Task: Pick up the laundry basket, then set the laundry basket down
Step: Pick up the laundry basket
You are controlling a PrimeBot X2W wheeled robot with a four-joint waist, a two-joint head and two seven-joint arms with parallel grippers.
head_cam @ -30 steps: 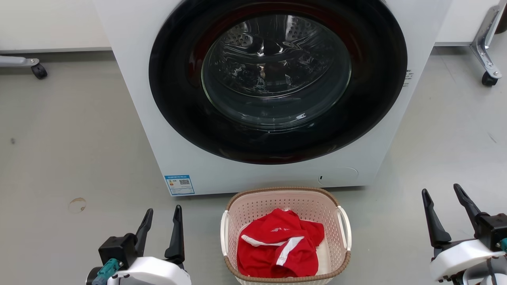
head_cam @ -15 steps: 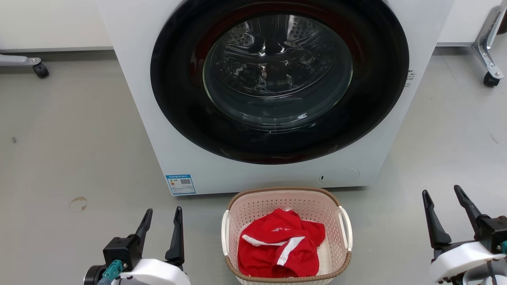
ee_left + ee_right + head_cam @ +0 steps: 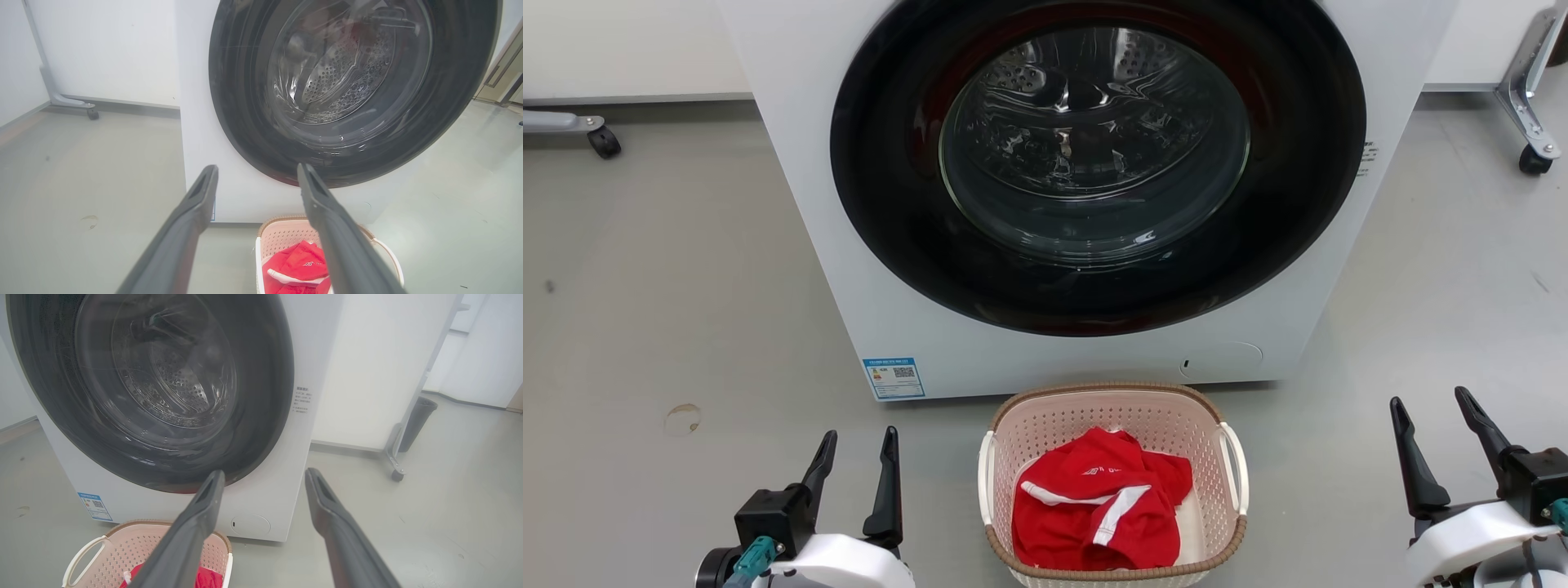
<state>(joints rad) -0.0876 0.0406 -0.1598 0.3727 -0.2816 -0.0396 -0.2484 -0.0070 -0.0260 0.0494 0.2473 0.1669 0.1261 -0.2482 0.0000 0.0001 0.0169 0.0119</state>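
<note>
The laundry basket [image 3: 1062, 425], pale pink-cream with a brown rim and white side handles, stands on the floor right in front of the washer [image 3: 800, 204]. A red garment with white stripes [image 3: 1098, 502] lies in it. My left gripper [image 3: 859, 437] is open to the basket's left, well apart from it. My right gripper [image 3: 1429, 402] is open farther off to the basket's right. The basket [image 3: 282, 237] shows low between the left fingers [image 3: 196, 204] in the left wrist view. In the right wrist view the basket [image 3: 122, 547] sits at the lower left, beside the right fingers [image 3: 322, 498].
The washer's round glass door [image 3: 1094, 139] is shut, close behind the basket. A caster leg [image 3: 1531, 159] stands at the far right and another caster [image 3: 603, 140] at the far left. A dark bin [image 3: 416, 422] stands by the right wall. Grey floor lies on both sides.
The head view has shifted slightly. Both grippers stay open at about the same places beside the basket, and the basket has not moved.
</note>
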